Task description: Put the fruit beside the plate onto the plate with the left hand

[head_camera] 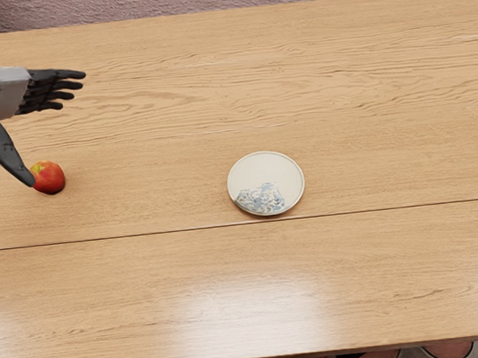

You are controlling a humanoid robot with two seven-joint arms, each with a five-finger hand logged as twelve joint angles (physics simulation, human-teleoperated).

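Head view: left hand [16,93], cropped by the frame's left edge, is shown with fingers spread, nothing grasped; apple [50,177], partly hidden by one lowered digit, is seen well left of plate [259,168].

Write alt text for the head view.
The left robot hand, fingers spread and holding nothing, hovers at the left edge of a light wooden table, its thumb reaching down beside a red apple. A round white blue-patterned plate lies apart, near the centre.
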